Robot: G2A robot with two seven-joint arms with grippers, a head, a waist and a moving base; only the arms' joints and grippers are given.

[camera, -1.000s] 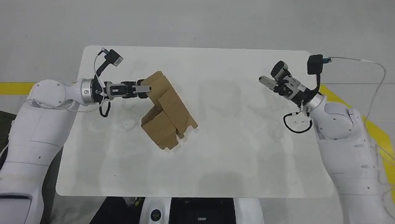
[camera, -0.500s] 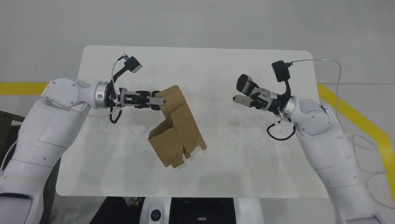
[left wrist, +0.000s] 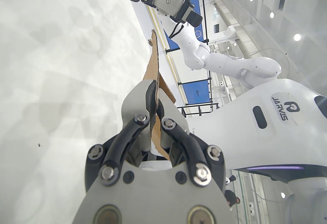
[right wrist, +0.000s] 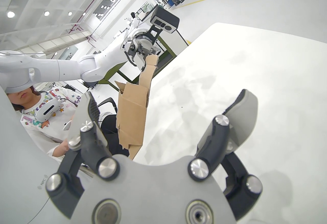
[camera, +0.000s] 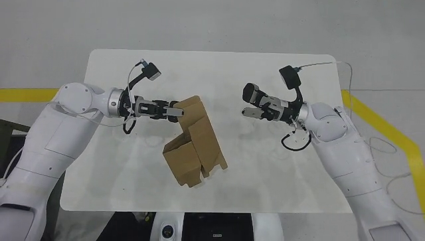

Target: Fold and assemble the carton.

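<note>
Shifts the brown corrugated cardboard carton (camera: 196, 141) (left wrist: 154, 56) (right wrist: 132, 107) toward 4 o'clock from its earlier spot and brings the right gripper (camera: 249, 101) (right wrist: 167, 102) in toward 9 o'clock. Clamps the carton's 11 o'clock flap with the left gripper (camera: 178, 110) (left wrist: 154, 97), jaws closed on the cardboard. Holds the right gripper at 3 o'clock of the carton, apart from it, jaws spread wide. Positions the partly folded carton over the middle of the white rounded table (camera: 285, 174).

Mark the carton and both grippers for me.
carton (camera: 198, 138), top view, middle of its brown upper panel.
left gripper (left wrist: 154, 97), left wrist view, between the fingertips clamped on the cardboard edge.
right gripper (camera: 247, 101), top view, gap between its spread fingers.
</note>
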